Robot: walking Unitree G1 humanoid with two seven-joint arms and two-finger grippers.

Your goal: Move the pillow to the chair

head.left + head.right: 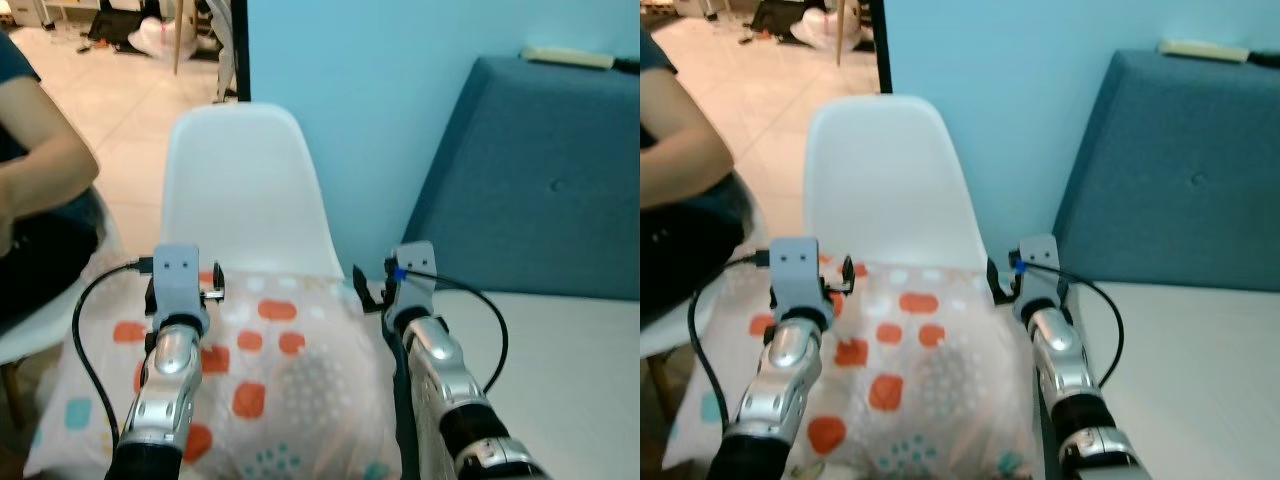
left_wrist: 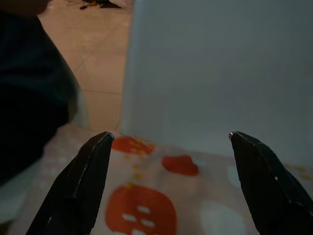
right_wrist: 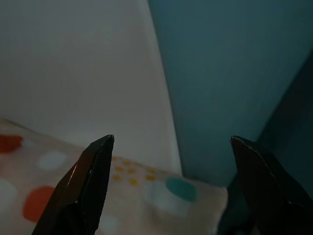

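Orange-spotted white fabric pillow lying across white plastic chair seat, left gripper and right gripper fingers spread wide, gripping nothing.

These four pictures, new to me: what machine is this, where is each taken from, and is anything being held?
It is a humanoid robot with two silver arms. The top two pictures come from its head cameras, looking down; the other two look along each wrist's black fingers. A spotted pillow lies on the white chair, against its backrest. The left hand and right hand are both open, above the pillow's far edge, holding nothing. A person sits at the robot's left; a blue headboard stands at its right.
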